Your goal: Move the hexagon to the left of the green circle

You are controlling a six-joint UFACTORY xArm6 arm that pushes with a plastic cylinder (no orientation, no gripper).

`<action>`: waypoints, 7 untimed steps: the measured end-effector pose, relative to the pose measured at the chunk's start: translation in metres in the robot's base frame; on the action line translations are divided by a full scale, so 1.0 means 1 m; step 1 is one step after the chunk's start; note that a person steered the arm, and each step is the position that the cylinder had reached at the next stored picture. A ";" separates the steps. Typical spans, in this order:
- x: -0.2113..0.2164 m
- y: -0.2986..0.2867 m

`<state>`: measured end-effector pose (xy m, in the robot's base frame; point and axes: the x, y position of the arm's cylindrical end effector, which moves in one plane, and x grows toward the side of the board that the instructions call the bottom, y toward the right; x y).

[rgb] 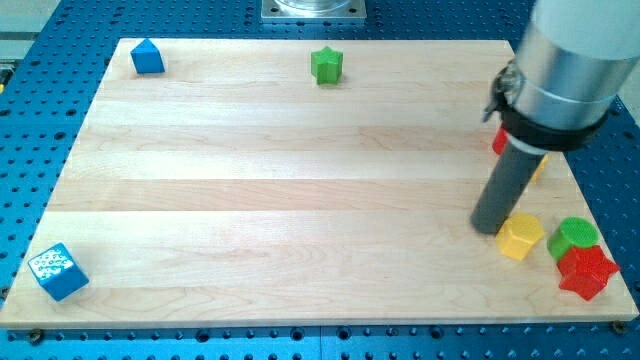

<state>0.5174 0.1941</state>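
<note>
The yellow hexagon (521, 237) lies near the board's lower right, just left of the green circle (574, 236), with a small gap between them. My tip (487, 228) rests on the board right against the hexagon's left side. A red star (586, 271) sits just below the green circle, touching it.
A second yellow block (541, 165) and a red block (499, 140) are mostly hidden behind the rod at the right edge. A green star (326, 65) sits at top centre, a blue block (147, 57) at top left, a blue cube (57, 271) at bottom left.
</note>
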 end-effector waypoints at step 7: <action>-0.007 -0.016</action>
<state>0.5103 0.1777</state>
